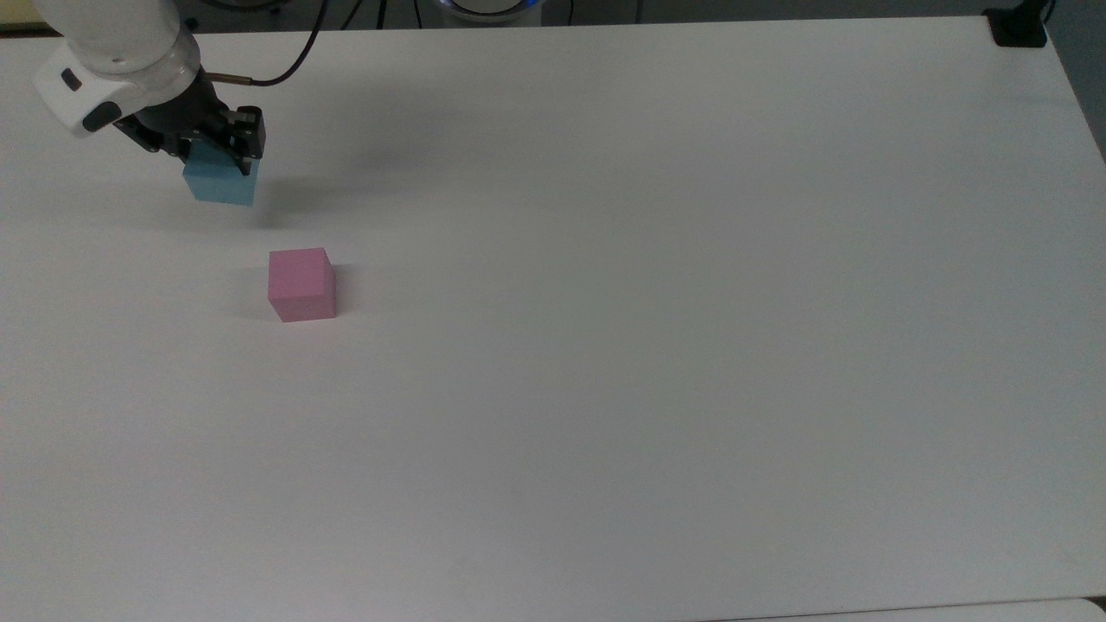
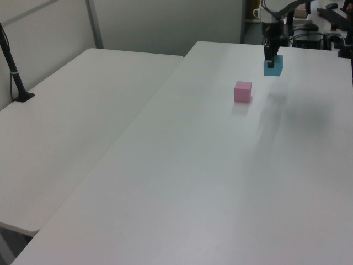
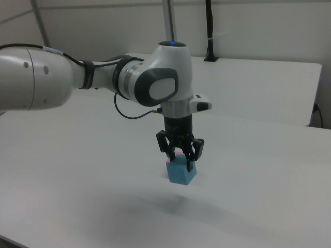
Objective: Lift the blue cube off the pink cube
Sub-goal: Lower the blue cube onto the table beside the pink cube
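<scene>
The blue cube hangs in the air above the white table, with my gripper shut on its upper part. It is up and to the left of the pink cube in the top view, well apart from it. The pink cube stands alone on the table with its top bare. In the left view the blue cube and gripper are beyond and to the right of the pink cube. In the right view the gripper holds the blue cube tilted a little, and the blue cube covers most of the pink one.
A black mount sits at the table's far right corner in the top view. A second white table adjoins on the left view's left, with a black pole on it. Cluttered equipment stands behind the arm.
</scene>
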Motion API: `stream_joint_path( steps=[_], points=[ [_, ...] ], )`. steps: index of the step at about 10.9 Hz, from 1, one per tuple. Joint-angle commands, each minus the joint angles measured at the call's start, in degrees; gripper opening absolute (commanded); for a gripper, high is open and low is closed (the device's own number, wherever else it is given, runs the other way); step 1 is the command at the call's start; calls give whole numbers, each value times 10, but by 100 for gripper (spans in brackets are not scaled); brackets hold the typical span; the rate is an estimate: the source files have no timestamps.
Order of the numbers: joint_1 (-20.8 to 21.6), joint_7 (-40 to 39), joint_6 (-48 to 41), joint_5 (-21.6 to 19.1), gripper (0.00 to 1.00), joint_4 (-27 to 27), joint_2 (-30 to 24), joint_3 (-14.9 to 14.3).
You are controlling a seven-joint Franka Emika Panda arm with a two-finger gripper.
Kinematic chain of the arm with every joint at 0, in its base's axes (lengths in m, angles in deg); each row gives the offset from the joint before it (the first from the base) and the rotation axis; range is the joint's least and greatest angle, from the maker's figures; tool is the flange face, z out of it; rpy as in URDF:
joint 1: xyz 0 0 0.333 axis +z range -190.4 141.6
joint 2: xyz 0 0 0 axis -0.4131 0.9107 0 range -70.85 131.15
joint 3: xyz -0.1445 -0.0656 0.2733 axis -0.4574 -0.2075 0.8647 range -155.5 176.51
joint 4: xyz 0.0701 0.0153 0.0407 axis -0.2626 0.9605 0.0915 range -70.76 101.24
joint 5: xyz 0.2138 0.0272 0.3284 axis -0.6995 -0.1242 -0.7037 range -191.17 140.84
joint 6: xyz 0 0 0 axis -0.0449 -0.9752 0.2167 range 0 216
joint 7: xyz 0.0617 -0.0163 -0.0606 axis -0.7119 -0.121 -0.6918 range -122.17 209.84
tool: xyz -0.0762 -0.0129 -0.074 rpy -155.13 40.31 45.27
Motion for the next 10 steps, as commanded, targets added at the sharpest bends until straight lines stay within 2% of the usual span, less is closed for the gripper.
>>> stream_joint_path(
  steps=[1,5,9,10],
  points=[
    [-28,-66,-2,4,45,45,-22,4],
    [-58,-124,107,4,46,122,-16,4],
    [-70,-140,116,3,48,121,9,4],
    [-72,-140,128,0,73,121,11,4]
  ],
)
